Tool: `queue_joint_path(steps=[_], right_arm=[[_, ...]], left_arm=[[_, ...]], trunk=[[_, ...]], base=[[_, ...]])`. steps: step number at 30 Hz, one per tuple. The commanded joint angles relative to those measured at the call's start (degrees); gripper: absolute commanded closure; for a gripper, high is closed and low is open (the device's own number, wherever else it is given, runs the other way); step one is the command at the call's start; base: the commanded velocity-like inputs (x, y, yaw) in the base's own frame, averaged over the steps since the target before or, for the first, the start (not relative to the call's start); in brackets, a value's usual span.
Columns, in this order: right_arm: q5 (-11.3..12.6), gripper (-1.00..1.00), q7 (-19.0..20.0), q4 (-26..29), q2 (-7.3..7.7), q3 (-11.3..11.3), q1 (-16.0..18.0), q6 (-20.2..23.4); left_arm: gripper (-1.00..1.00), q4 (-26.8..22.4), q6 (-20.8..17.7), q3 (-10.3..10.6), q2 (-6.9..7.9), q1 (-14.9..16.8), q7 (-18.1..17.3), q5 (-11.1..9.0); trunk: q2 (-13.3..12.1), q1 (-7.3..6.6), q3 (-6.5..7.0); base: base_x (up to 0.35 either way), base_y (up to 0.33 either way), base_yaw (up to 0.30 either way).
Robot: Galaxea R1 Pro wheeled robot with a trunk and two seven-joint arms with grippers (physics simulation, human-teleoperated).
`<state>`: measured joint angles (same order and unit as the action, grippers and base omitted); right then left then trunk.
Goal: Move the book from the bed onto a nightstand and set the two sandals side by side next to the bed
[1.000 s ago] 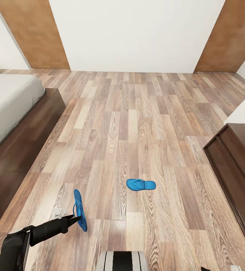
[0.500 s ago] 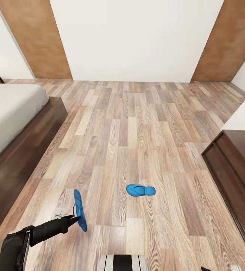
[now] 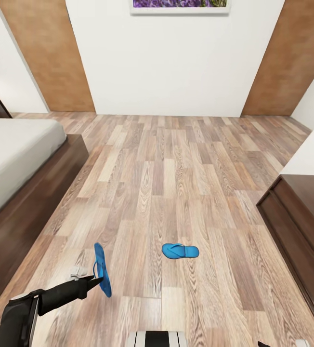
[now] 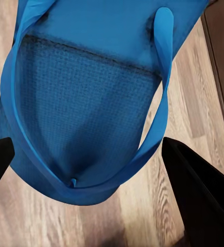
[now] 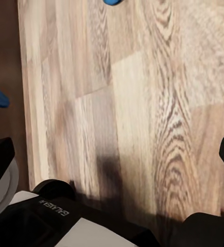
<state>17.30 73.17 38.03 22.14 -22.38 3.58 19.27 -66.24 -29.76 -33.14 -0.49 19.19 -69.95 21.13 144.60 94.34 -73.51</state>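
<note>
**One sandal in hand, one loose on the floor**

Two things frame the move. The bed (image 3: pixel 17 159) lies along the robot's left, its dark frame edging the plank floor (image 3: pixel 176 164), and a dark cabinet (image 3: pixel 301 226) stands well off to the right.

The left gripper (image 3: pixel 93 280) is closed on one sandal (image 3: pixel 101 269), held on edge with its long axis pointing away from the robot; the left wrist view shows the sole (image 4: pixel 86 103) between the two dark fingers (image 4: pixel 194 190).

The other sandal (image 3: pixel 180 250) lies flat to the right of it, long axis crosswise, farther from the bed. The left arm is nearer the bed. The right gripper's fingers stand wide apart.
</note>
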Motion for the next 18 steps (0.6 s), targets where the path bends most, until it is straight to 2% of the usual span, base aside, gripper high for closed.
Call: queue_joint_path(steps=[1, 18], right_arm=[[0.2, -1.00, 0.1, 0.0, 0.00, 0.0, 0.0, 0.6], [0.2, -1.00, -0.2, -0.1, -0.05, 0.0, 0.0, 0.5]], left_arm=[[1.00, 0.2, -0.5, -0.2, -0.05, 0.1, -0.5, 0.4], [1.00, 2.1, -0.3, -0.1, -0.04, 0.1, 0.0, 0.5]], trunk=[[0.0, -0.03, 0.19], [-0.2, -0.47, 3.95]], base=[[0.000, 0.000, 0.000], [0.000, 0.000, 0.000]])
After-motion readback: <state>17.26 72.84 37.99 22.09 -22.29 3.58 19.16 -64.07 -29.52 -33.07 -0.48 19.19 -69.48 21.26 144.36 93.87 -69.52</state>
